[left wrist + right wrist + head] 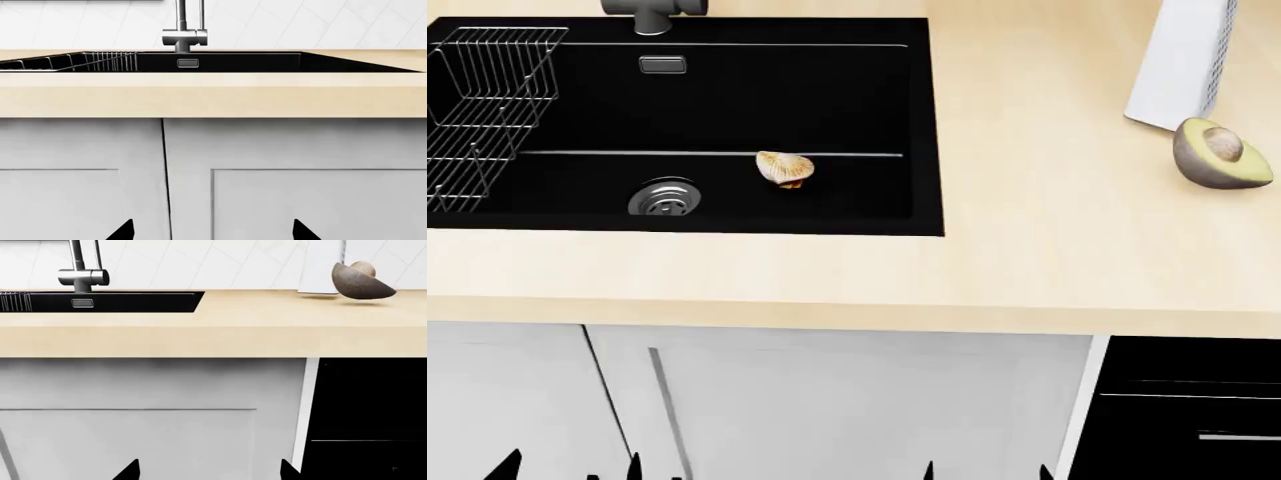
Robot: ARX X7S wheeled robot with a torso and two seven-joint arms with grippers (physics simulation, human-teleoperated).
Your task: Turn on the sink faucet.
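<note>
Grey metal sink faucet [185, 37] behind black sink [827, 110], untouched.
Short horizontal cylinder body, thin upright rod, tubular spout; left gripper [212, 231] and right gripper [208, 471] spread apart, low before cabinets.

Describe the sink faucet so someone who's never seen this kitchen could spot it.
Find the black sink set in the pale wood countertop. The sink faucet rises behind its back edge, above the small overflow plate. It is brushed grey metal.

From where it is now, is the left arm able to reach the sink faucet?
Probably not yet. The left gripper sits low before the cabinet doors, below the counter edge. The sink faucet stands behind the sink; the arm must first rise. Nothing else blocks it.
</note>
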